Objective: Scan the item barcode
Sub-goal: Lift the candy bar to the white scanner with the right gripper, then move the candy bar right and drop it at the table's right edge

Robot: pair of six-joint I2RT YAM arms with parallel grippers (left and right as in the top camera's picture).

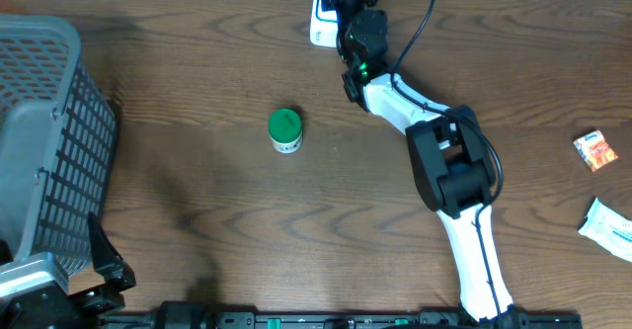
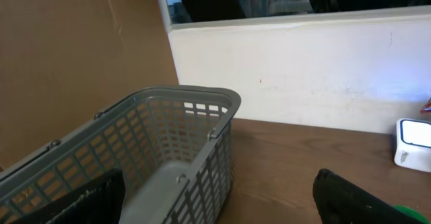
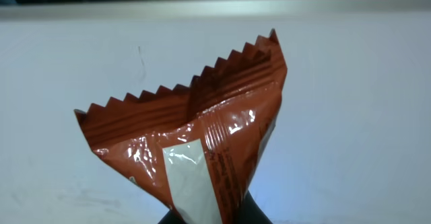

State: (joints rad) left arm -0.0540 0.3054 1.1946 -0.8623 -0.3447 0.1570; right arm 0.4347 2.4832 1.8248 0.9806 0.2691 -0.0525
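Right tool (image 3: 210, 217) clamped shut on the red-brown packet (image 3: 195, 143), holding it up by the white scanner (image 1: 320, 18) at the far edge of the table (image 1: 197, 230): scan step likely in hand, so next you turn its barcode toward the scanner face.

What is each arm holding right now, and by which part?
The right jaws pinch a red-brown packet by its lower end, serrated edge up. The left jaws stand open and empty.
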